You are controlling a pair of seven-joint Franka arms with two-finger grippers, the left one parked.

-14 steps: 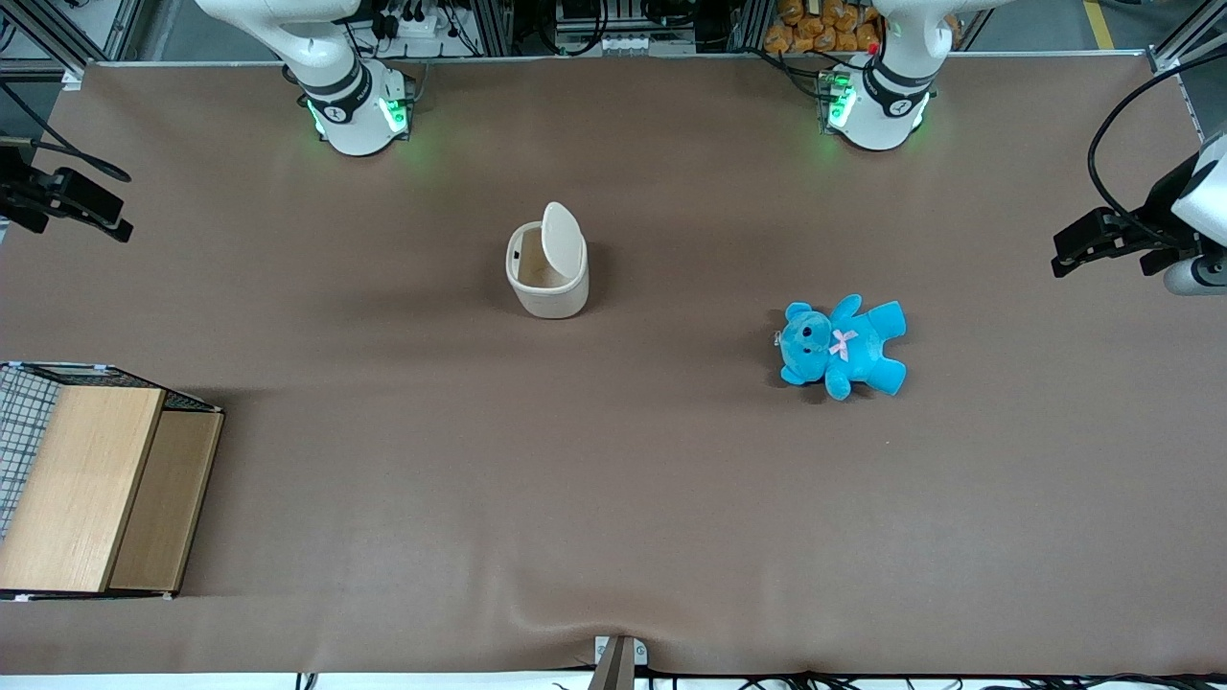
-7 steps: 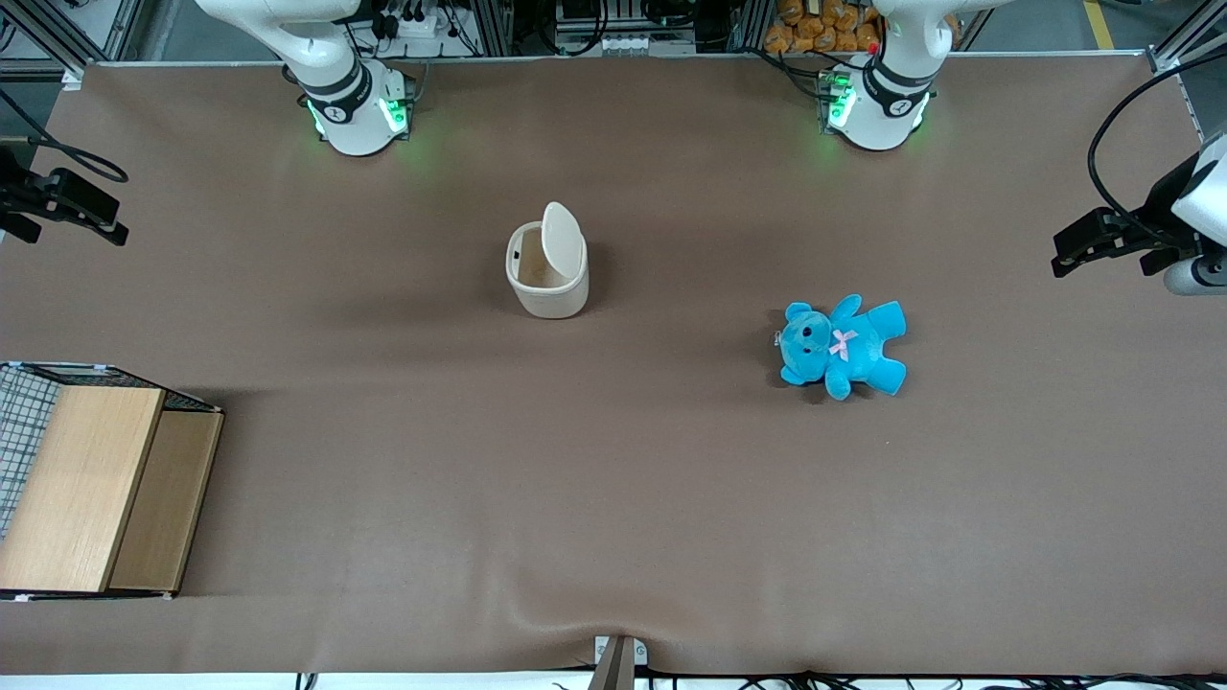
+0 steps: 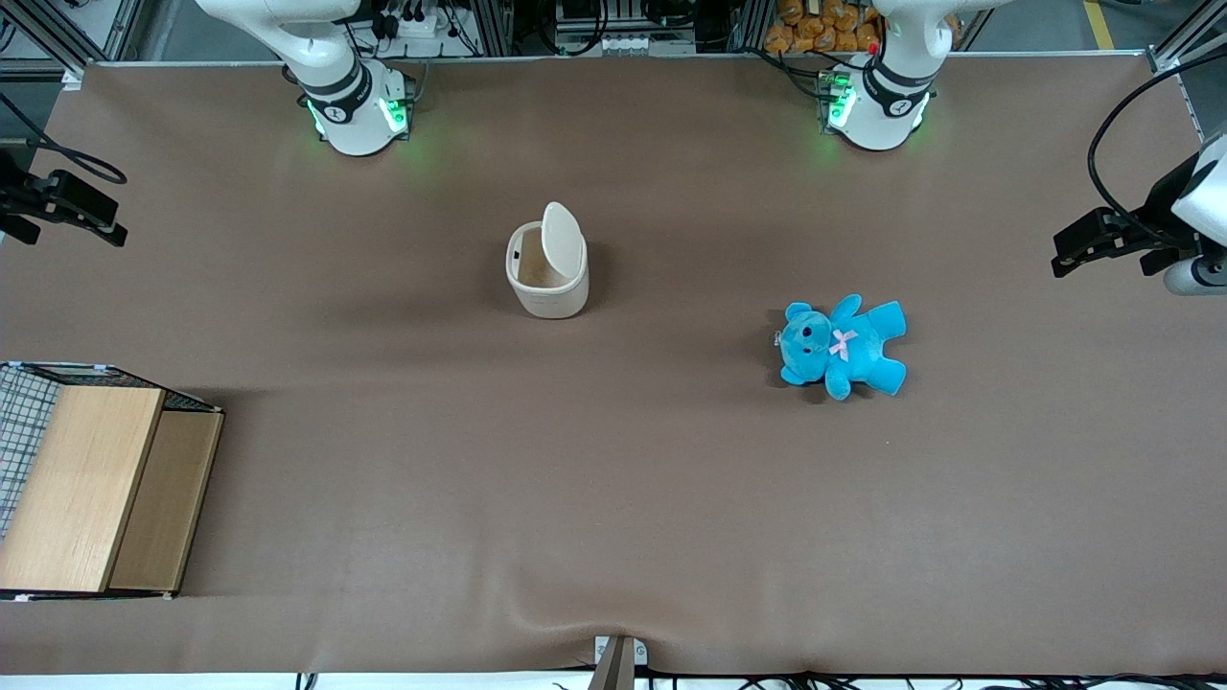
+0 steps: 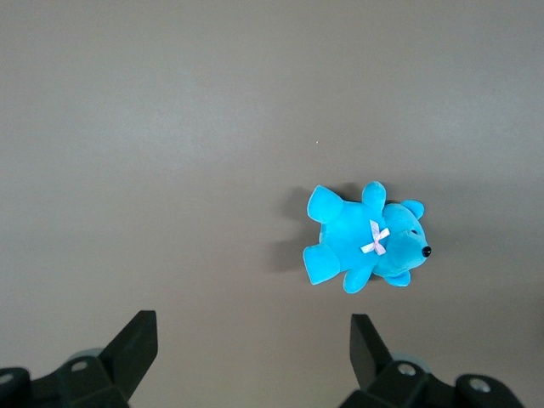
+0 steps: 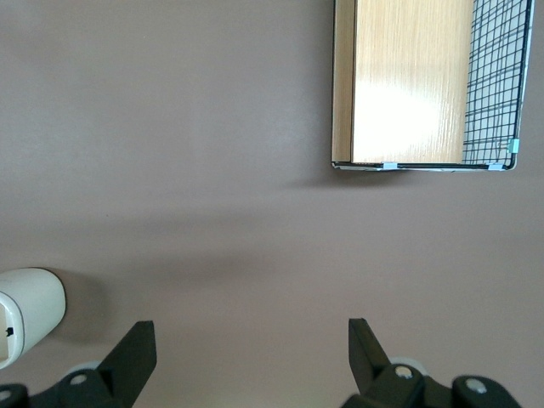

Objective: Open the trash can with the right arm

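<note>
The cream-white trash can stands on the brown table, midway between the two arm bases and nearer to the front camera than they are. Its flip lid stands upright, and the inside of the bin shows. The right arm's black gripper hangs at the working arm's end of the table, far off sideways from the can. In the right wrist view the gripper is open and empty above bare table. The can's side shows at the edge of that view.
A blue teddy lies toward the parked arm's end of the table and shows in the left wrist view. A wooden box with a wire mesh side stands at the working arm's end and shows in the right wrist view.
The right gripper has stayed far off sideways from the trash can. The can, its raised lid and the teddy have not moved.
</note>
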